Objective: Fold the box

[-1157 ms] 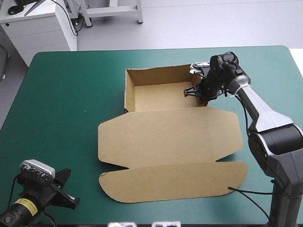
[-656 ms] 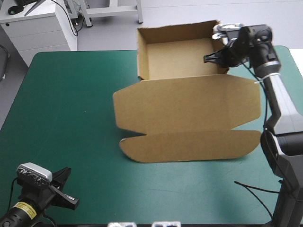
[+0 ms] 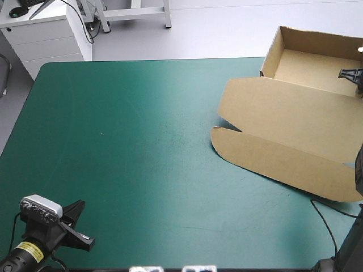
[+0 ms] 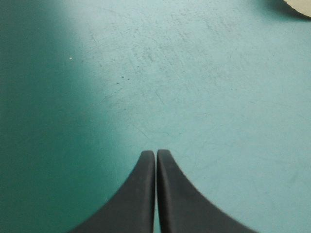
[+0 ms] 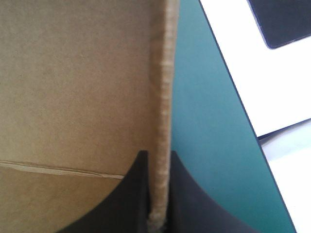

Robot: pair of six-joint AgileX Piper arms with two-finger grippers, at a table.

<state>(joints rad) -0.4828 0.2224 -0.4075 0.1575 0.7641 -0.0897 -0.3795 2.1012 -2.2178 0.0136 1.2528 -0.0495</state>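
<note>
Brown box at far right of table, skewed, open tray overlapping far edge as seen from above, lid flat, spread toward near side. Right gripper pinching tray wall, one black finger each side of board edge. Left gripper at near left corner, fingers pressed together over bare teal-green cover, well apart from box.

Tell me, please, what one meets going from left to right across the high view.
left gripper → teal-green cover → box → right gripper, shut on the box's right wall
</note>
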